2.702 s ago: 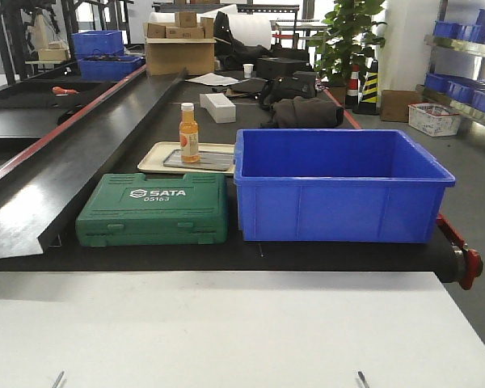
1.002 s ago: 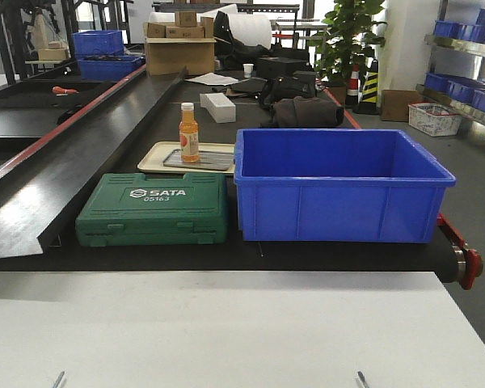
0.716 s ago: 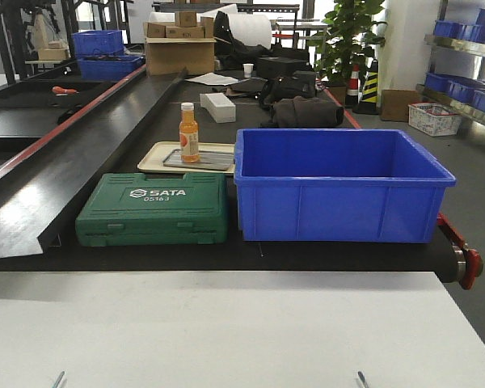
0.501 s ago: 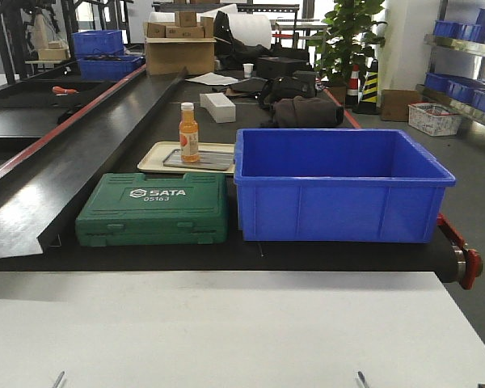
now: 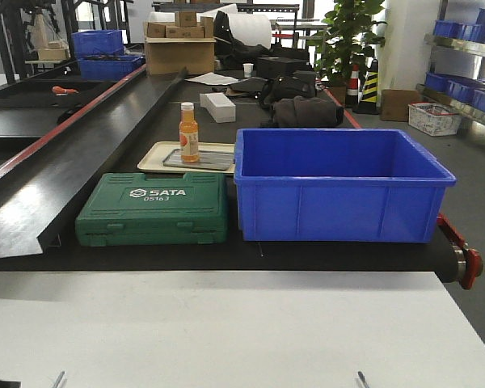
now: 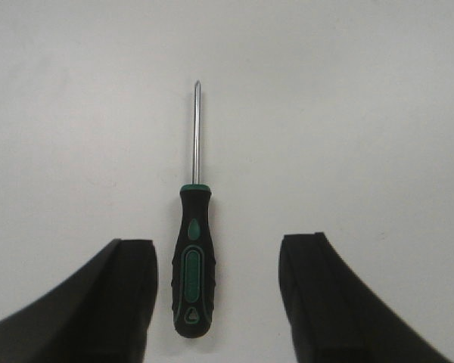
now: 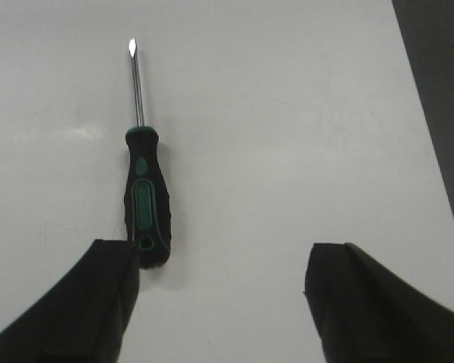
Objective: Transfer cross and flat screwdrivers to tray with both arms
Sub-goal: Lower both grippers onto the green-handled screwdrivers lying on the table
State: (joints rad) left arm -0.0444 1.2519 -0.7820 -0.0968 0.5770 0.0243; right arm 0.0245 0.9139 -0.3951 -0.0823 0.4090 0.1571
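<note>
Black-and-green cross screwdriver (image 6: 192, 261): lying on white worktop (image 6: 348, 113)
Left pincer (image 6: 218, 253): wide, straddling its handle
Flat screwdriver (image 7: 144, 200): lying on worktop
Right pincer (image 7: 221, 261): wide, one finger beside handle

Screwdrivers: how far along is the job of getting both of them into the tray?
Done: nothing yet. The cross screwdriver and the flat screwdriver both lie on the white table. In hand: the left gripper is open with the cross handle between its fingers, ungrasped; the right gripper is open, the flat handle beside one finger. Left: grasp, lift and carry both to the tray, which neither wrist view shows.
</note>
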